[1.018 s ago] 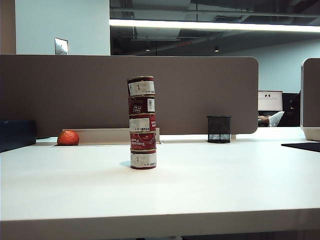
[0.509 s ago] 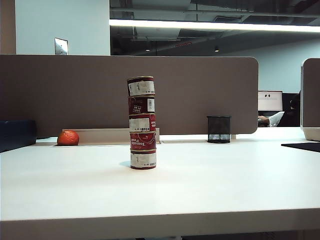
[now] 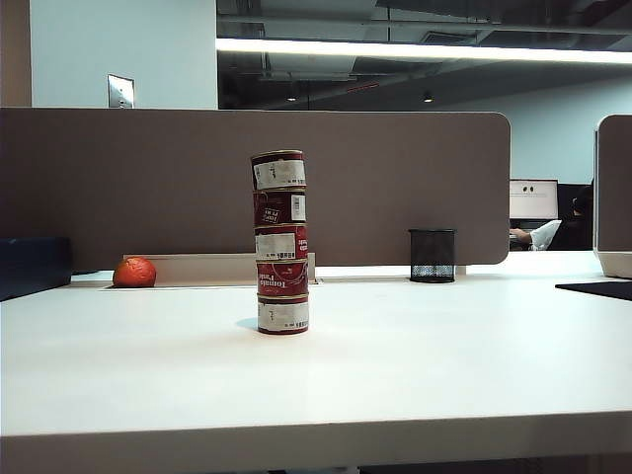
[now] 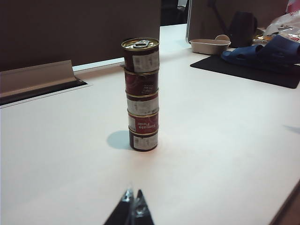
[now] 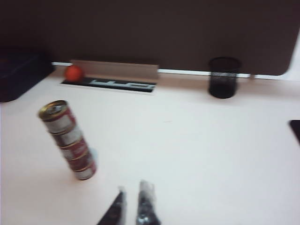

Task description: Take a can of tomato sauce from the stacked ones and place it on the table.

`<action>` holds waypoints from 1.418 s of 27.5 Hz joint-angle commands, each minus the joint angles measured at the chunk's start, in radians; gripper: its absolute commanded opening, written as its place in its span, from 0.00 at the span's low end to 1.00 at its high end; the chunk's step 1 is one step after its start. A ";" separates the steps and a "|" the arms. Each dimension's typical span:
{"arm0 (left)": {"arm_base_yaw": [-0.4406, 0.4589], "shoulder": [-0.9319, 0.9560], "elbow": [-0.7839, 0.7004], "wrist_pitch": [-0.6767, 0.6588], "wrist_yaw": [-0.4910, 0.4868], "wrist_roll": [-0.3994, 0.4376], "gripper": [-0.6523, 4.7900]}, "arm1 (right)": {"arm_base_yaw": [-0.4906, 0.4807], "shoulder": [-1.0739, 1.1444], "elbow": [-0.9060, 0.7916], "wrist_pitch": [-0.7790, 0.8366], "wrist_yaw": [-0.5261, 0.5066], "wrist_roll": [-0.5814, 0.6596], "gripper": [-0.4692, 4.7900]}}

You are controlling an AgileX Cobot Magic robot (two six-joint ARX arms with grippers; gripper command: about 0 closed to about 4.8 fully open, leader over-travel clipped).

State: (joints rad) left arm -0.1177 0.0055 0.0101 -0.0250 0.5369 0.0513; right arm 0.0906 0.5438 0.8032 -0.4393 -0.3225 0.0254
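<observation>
From the exterior view it's just the stacked ones (image 3: 281,242), five squat tins piled in a slightly wonky column in the middle of the table (image 3: 444,365), no arms in frame at all. The can of tomato sauce (image 3: 278,170) I'd go for is the top one, white label panel facing out, since pulling any lower tin would probably topple the rest. An orange ball (image 3: 134,272) and a black mesh cup (image 3: 433,255) sit well back by the divider. In the left wrist view the left gripper (image 4: 132,202) has its dark tips pressed together, holding nothing, hanging over the table short of the stack; you can see the top tin's gold-ringed pull-tab lid. The right wrist view is blurry, but the right gripper (image 5: 133,200) shows a narrow gap between its fingers, empty, with the stack off to one side.
</observation>
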 commanded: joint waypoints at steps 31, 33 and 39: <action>0.001 0.001 0.003 0.011 0.073 -0.007 0.11 | 0.360 0.723 0.379 0.077 -0.179 0.007 0.97; 0.001 0.001 0.003 0.011 0.073 -0.007 0.11 | 0.364 0.742 0.379 0.103 -0.169 0.009 1.00; 0.001 0.001 0.002 0.003 0.072 -0.007 0.11 | 0.373 0.831 0.408 0.220 -0.169 0.038 1.00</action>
State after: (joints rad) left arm -0.1177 0.0059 0.0101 -0.0246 0.6025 0.0479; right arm 0.4587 1.3586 1.1892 -0.2497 -0.4923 0.0509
